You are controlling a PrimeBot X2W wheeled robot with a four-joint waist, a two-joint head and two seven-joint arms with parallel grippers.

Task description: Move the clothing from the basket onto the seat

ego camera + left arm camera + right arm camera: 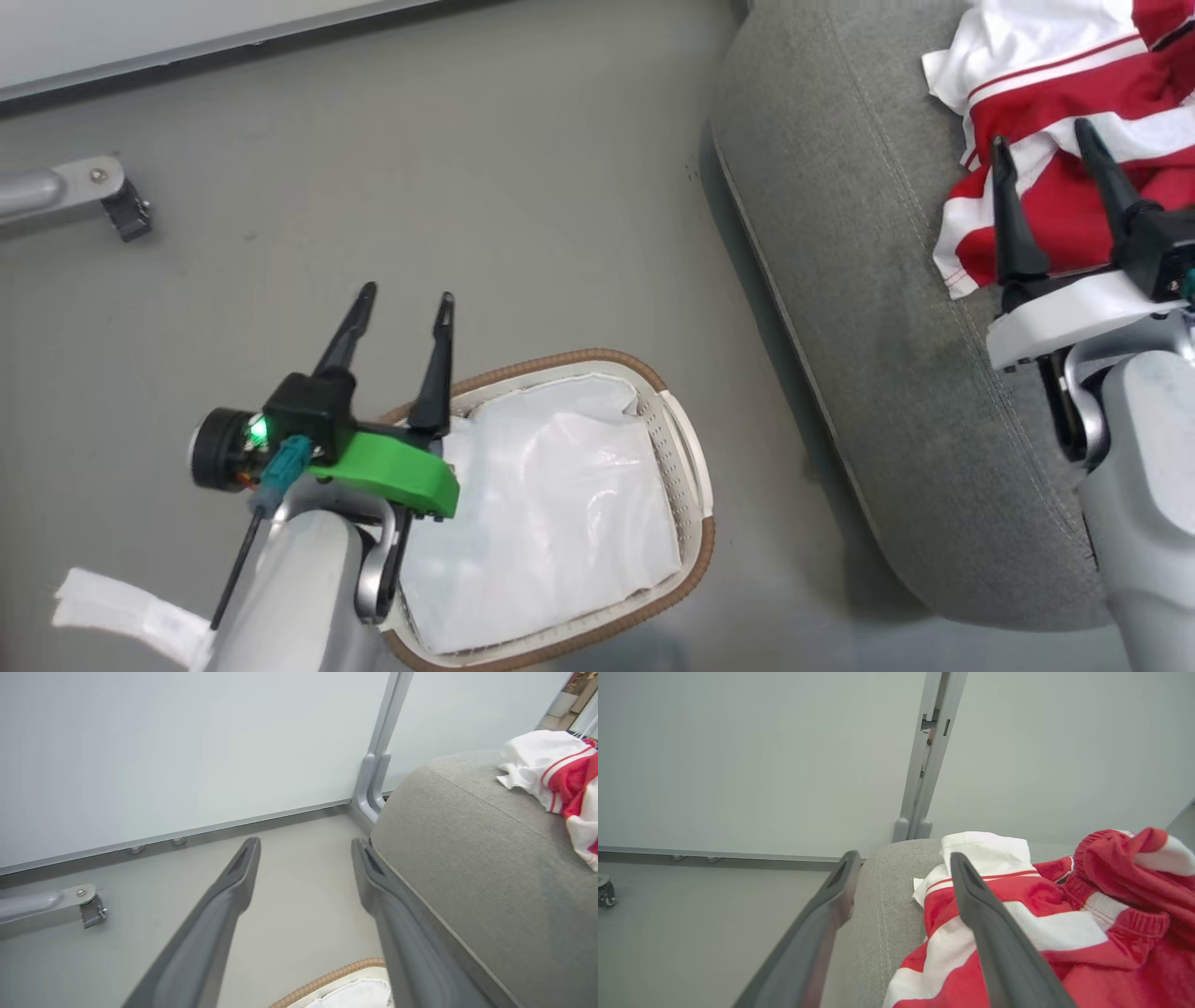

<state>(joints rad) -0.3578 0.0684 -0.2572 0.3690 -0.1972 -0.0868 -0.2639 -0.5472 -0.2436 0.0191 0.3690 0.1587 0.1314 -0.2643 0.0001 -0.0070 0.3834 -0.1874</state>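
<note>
clothing point(1074, 121) lay heaped on seat point(840, 233), toward its far corner. basket point(686, 448) on floor point(467, 187) held plastic sheet point(551, 504). right gripper point(1041, 133) hung over clothing, jaws spread, empty. left gripper point(408, 295) hung over basket rim, jaws spread. risk: my right finger snagging loose fabric, dragging it off seat edge.

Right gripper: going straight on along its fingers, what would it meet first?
Probably the clothing on the seat, right ahead of the right gripper; height above it is unclear, so it might pass over.
</note>
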